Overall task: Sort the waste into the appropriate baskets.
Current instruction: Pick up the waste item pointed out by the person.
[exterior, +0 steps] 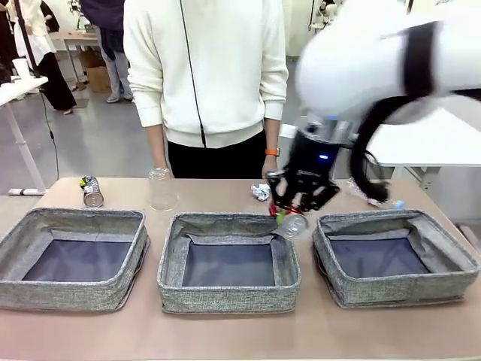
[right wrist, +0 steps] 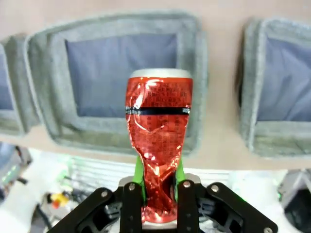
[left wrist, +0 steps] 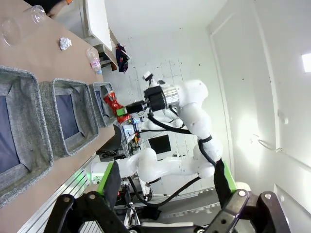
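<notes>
Right gripper (right wrist: 158, 172) is clenched on the crushed red can (right wrist: 158, 121), pads at its pinched waist. In the front view it hangs over the far right corner of the middle basket (exterior: 225, 297), beside the gap to the right basket (exterior: 391, 289). I would centre the can over the chosen basket's dark floor, lower it, then part the jaws, so it cannot glance off the soft rim. Left gripper (left wrist: 165, 187) is spread and empty. Along the table's far edge lie the silver-dark can (exterior: 92, 192), clear plastic cup (exterior: 161, 189), paper ball (exterior: 261, 192) and bottle (exterior: 372, 194).
</notes>
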You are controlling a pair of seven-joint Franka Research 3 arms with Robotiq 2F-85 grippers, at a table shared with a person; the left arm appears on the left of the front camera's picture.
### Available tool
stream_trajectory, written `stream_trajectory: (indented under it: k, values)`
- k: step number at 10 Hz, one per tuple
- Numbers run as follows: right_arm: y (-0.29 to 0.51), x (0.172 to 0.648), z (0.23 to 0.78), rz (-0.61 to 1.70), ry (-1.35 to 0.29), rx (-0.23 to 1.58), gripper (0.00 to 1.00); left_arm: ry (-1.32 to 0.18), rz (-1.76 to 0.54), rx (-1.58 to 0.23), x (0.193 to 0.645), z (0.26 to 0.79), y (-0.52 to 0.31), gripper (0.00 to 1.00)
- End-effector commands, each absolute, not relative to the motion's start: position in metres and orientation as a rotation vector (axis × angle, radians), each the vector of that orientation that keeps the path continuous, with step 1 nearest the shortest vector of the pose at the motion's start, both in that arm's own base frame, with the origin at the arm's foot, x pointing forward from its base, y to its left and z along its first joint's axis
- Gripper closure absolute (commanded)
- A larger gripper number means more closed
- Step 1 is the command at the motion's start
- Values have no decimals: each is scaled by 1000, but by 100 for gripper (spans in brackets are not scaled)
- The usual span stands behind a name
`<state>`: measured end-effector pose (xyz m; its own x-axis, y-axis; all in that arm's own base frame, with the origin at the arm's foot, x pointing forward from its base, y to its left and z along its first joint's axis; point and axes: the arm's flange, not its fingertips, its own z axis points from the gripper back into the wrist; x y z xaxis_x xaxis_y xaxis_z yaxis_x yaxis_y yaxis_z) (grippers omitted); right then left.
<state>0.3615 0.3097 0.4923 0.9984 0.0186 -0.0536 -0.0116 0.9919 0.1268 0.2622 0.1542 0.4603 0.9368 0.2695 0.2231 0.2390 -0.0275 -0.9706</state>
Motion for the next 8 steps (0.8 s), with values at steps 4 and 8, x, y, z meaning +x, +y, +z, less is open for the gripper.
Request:
stream_trajectory:
  k: [4, 8]
  values:
    - [449, 377, 625, -98, 121, -71, 74, -423, 8, -1629, 261, 463, 152, 0]
    - [456, 344, 697, -142, -34, -185, 74, -423, 8, -1629, 261, 463, 152, 0]
